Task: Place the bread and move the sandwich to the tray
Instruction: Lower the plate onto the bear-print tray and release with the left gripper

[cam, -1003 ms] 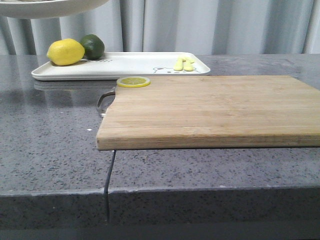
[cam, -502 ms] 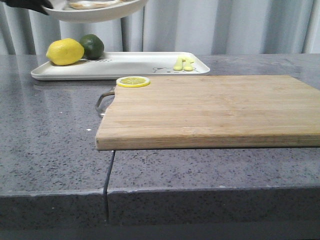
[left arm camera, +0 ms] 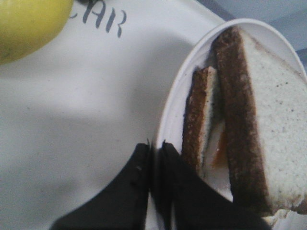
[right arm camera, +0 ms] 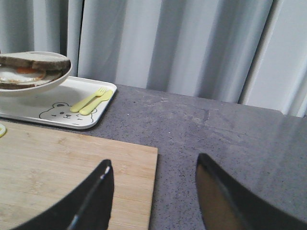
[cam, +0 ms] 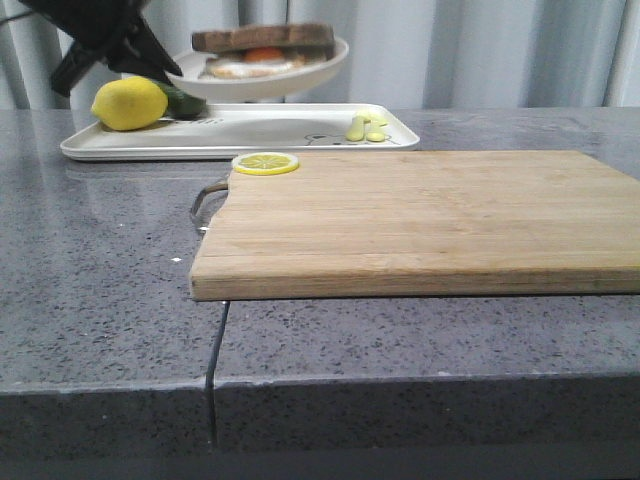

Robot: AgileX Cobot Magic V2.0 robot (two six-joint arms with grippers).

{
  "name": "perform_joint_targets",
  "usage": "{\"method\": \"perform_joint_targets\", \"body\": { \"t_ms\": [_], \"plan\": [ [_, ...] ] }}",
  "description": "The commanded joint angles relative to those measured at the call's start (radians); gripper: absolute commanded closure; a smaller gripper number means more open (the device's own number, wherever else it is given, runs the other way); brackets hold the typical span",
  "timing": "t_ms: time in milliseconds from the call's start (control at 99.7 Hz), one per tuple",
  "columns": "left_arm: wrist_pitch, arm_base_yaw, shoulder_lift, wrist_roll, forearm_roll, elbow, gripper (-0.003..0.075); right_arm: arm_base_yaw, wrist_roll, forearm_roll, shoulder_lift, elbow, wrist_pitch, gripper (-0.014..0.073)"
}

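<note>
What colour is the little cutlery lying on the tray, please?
Pale yellow-green; the cutlery on the tray shows best in the right wrist view.

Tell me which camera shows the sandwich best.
The left wrist view: the sandwich is large on the plate at the right of the frame, crust and egg showing. The front view shows it small, side-on. The right wrist view catches only part of it at the edge.

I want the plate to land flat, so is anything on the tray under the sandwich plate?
Nothing visible lies under the plate that the left gripper holds above the tray. The lemon sits toward one end, the small fork and spoon toward the other.
</note>
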Motion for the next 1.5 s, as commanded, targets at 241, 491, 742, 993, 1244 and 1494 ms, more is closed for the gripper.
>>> {"method": "perform_joint_targets", "body": {
  "t_ms": [241,491,742,993,1244,1494],
  "plan": [
    [-0.044,-0.007,0.010,-0.046,-0.036,-0.096,0.0740,-0.008,0.000,-0.008,0.005,-0.025,-0.079,0.0190],
    [-0.090,-0.007,0.014,-0.071,0.005,-0.096,0.0740,-0.008,0.000,-0.008,0.005,-0.025,-0.080,0.0190],
    [-0.088,-0.007,0.014,-0.100,0.061,-0.096,0.0740,-0.008,0.000,-0.008,0.005,-0.025,-0.080,0.0190],
    [-0.078,-0.007,0.014,-0.100,0.061,-0.096,0.0740,-0.008,0.000,-0.008,0.005,-0.025,-0.080,0.0190],
    [-0.078,-0.010,0.014,-0.100,0.061,-0.096,0.0738,-0.008,0.000,-0.008,0.005,-0.025,-0.080,0.0190],
    [-0.076,-0.010,0.014,-0.100,0.061,-0.096,0.0640,-0.008,0.000,-0.008,0.005,-0.025,-0.080,0.0190]
  ]
}}
